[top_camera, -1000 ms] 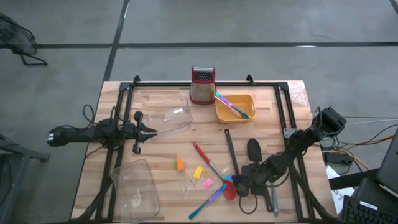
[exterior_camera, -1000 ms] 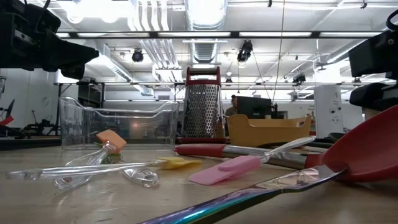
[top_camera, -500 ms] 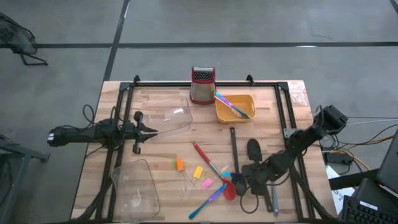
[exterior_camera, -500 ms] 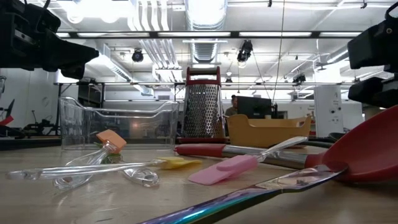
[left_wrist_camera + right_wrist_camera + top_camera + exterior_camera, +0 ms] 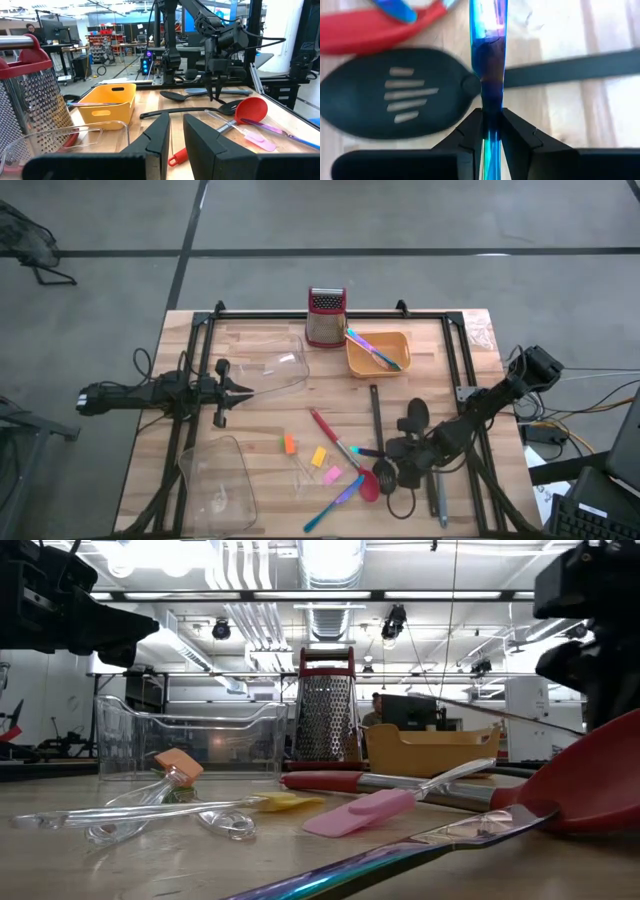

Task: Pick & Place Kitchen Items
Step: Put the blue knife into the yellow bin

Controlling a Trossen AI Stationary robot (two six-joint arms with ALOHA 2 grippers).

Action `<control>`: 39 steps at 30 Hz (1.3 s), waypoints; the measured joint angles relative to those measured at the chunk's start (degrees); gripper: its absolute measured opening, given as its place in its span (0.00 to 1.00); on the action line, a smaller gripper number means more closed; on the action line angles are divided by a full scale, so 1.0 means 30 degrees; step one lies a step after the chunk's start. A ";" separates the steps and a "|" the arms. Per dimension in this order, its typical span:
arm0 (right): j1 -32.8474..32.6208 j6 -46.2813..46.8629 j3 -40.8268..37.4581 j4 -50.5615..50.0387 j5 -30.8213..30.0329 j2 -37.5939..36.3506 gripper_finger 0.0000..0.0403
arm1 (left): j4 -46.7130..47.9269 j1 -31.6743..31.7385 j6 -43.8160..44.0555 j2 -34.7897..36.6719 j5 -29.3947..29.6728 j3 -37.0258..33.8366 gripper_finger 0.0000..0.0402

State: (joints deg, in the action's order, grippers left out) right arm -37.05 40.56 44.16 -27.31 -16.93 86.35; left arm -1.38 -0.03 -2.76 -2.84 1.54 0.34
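My right gripper [image 5: 395,452] stands over the table's near right part, pointing steeply down and shut on a thin blue-purple stick [image 5: 365,451]. Under it lie a black slotted spoon [image 5: 395,100], a red spoon [image 5: 368,485] and a black spatula [image 5: 375,415]. Orange [image 5: 289,444], yellow [image 5: 319,457] and pink pieces [image 5: 333,475], the red spoon's handle and another iridescent stick [image 5: 335,502] lie flat mid-table. My left gripper [image 5: 240,388] waits at the left, level and slightly open, holding nothing. My right gripper pinches the stick's shaft [image 5: 490,107] between its two fingers, coming from above at a steep slant. The stick reaches out past the fingertips toward the table's left. In the low view the stick [image 5: 520,716] hangs clear of the table, only slightly tilted.
An orange tray [image 5: 400,340] holding more sticks and a steel grater [image 5: 325,315] stand at the far edge. One clear tub [image 5: 275,370] lies by my left gripper, another [image 5: 220,475] at the near left. Black utensils [image 5: 412,415] crowd the wood around my right gripper.
My right gripper has shut on the blue-purple stick and risen a little, tipping as it went. The stick has come up off the table and now hangs clear. The black spatula has swung a little toward the right.
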 joint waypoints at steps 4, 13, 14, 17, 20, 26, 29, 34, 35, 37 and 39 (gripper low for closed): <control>0.0288 -0.0636 0.0022 0.0659 -0.1047 0.0000 0.11 | -0.0001 0.0002 0.0000 0.0000 0.0000 0.0000 0.16; 0.1307 -0.1331 0.0264 0.0911 -0.3268 -0.0029 0.14 | -0.0001 0.0003 0.0000 0.0002 0.0000 0.0000 0.16; 0.1461 -0.1475 0.0312 0.0908 -0.3498 -0.0029 0.14 | -0.0001 0.0004 0.0000 0.0002 0.0000 0.0000 0.16; 0.1907 -0.1931 0.0509 0.0893 -0.4270 -0.0029 0.13 | -0.0001 -0.0001 0.0000 0.0002 0.0000 0.0000 0.16; 0.2544 -0.2502 0.0696 0.0848 -0.4485 -0.0036 0.11 | -0.0001 0.0001 0.0000 0.0002 0.0000 0.0000 0.16; 0.3981 -0.3650 0.1127 0.0685 -0.6136 -0.0036 0.14 | -0.0001 -0.0002 0.0000 0.0002 0.0000 0.0000 0.16; 0.4893 -0.4585 0.1482 0.0685 -0.7132 -0.0036 0.14 | -0.0001 0.0002 0.0000 -0.0002 0.0000 0.0000 0.16; 0.6642 -0.6284 0.2080 0.0655 -0.7823 -0.0036 0.11 | -0.0001 -0.0002 0.0000 0.0002 0.0000 0.0000 0.16; 0.6974 -0.6491 0.2147 0.0648 -0.7927 -0.0036 0.11 | -0.0001 -0.0002 0.0000 0.0002 0.0000 0.0000 0.16; 0.7577 -0.6938 0.2304 0.0593 -0.7991 -0.0036 0.11 | -0.0001 0.0004 0.0000 0.0002 0.0000 0.0000 0.16; 0.8055 -0.7211 0.2445 0.0567 -0.8314 -0.0036 0.13 | -0.0001 -0.0002 0.0000 0.0002 0.0000 0.0000 0.16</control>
State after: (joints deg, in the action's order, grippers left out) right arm -12.89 18.93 51.50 -25.61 -41.87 86.24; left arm -1.39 -0.03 -2.76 -2.83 1.54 0.34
